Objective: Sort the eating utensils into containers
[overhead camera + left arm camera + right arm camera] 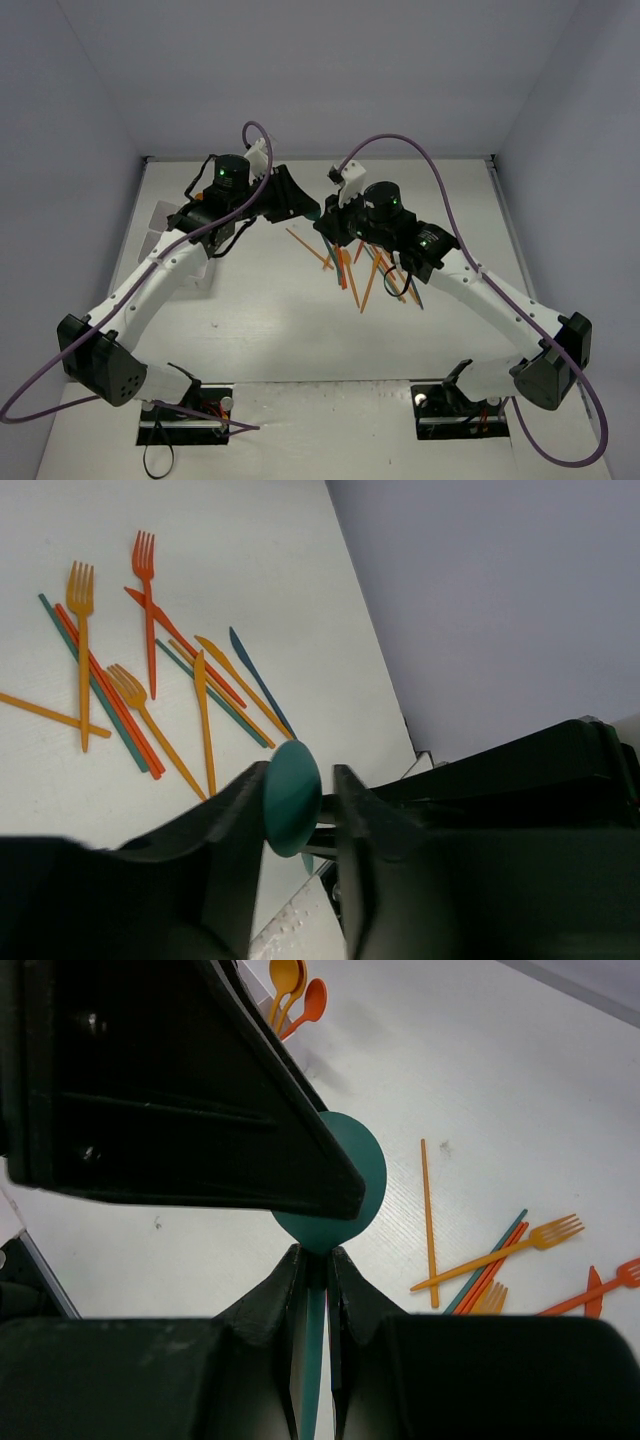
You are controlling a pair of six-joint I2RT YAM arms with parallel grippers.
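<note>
A teal spoon (345, 1175) is held by its handle between my right gripper's (312, 1253) shut fingers. Its round bowl (292, 798) sits between the fingers of my left gripper (300, 780), resting against one finger with a slim gap to the other. The two grippers meet above the table's far middle, left (312, 212) and right (326, 226). Loose orange, red and teal utensils (365, 270) lie in a heap below them; forks, knives and sticks (150, 680) show in the left wrist view. The white container (158, 228) stands at the far left, partly behind my left arm.
Orange and red spoons (295, 990) show at the top of the right wrist view, beside my left gripper's black body. Grey walls close the table at the back and both sides. Cables loop over both arms.
</note>
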